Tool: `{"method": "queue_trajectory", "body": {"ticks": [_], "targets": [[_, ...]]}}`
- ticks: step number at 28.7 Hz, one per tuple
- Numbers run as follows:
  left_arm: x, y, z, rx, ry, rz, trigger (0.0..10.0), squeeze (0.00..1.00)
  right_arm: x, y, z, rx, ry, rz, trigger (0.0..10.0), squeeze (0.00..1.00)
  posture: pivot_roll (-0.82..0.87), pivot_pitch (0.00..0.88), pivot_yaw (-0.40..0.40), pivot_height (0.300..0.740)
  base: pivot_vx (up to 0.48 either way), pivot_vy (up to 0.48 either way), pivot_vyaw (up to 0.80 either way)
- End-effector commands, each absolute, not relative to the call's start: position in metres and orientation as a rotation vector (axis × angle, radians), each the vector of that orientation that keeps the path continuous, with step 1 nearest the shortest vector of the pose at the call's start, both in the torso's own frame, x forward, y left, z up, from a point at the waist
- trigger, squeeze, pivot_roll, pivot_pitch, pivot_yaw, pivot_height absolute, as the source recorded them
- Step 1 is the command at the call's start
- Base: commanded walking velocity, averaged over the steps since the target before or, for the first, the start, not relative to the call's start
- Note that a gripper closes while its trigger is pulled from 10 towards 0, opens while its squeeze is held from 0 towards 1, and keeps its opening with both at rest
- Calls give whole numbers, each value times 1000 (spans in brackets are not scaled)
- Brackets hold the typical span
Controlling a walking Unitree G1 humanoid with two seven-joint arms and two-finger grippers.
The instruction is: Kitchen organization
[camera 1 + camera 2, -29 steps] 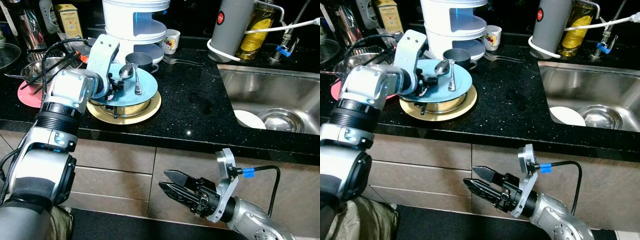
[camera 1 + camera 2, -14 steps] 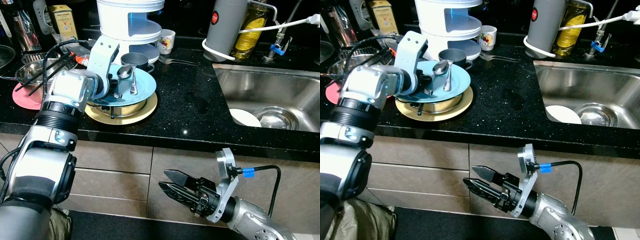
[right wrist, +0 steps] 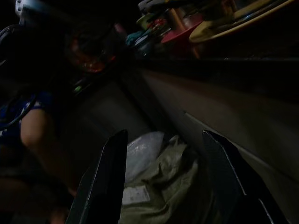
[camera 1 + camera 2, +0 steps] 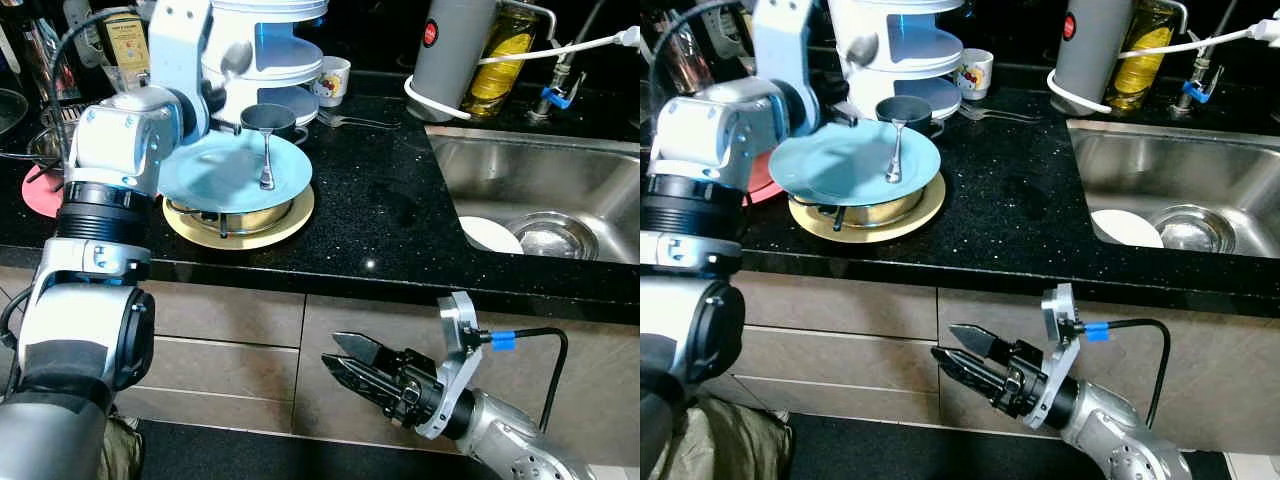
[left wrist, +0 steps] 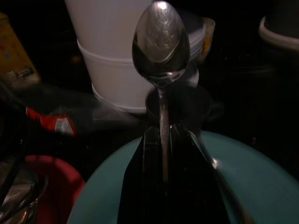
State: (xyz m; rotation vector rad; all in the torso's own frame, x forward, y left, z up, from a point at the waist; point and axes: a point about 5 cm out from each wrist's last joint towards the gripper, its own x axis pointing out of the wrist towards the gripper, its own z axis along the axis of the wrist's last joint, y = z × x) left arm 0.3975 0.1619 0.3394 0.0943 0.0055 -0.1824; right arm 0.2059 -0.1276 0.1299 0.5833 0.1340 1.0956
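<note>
While the left claw (image 5: 161,154) is squeezed tight on a spoon (image 5: 161,42), the wrist view shows the spoon's bowl standing up past the black fingers, in front of a white tiered rack (image 4: 265,50). From the head views, this claw is lifted above a blue plate (image 4: 235,170). A second spoon (image 4: 267,160) lies on that plate, which sits on a metal bowl (image 4: 235,213) and a gold plate (image 4: 290,220) on the black worktop (image 4: 390,200). Down low by the cabinet fronts, the right claw (image 4: 345,360) hangs with its fingers spread wide, holding nothing. Writing on the yellow box (image 4: 128,40) is too small to read.
</note>
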Motion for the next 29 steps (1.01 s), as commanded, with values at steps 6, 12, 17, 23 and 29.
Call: {"method": "queue_trajectory", "body": {"ticks": [6,12,17,23,29], "targets": [[379,116,356,3,-247,-466,10000,0,209,-133,127,592,139,1017,10000,0,46,13,-49,740,0,0,-113],[359,80,349,104,-324,-658,10000,0,205,-132,129,618,131,1066,10000,0,40,22,-44,740,0,0,-779],[356,76,349,115,-366,-712,10000,0,205,-134,130,629,125,1056,10000,0,41,26,-44,740,0,0,-800],[357,76,343,104,-364,-731,10000,0,207,-133,129,619,137,1057,10000,0,41,31,-43,740,0,0,-800],[363,84,338,116,-358,-701,10000,0,208,-132,129,614,142,1053,10000,0,34,25,-42,740,0,0,-800]]}}
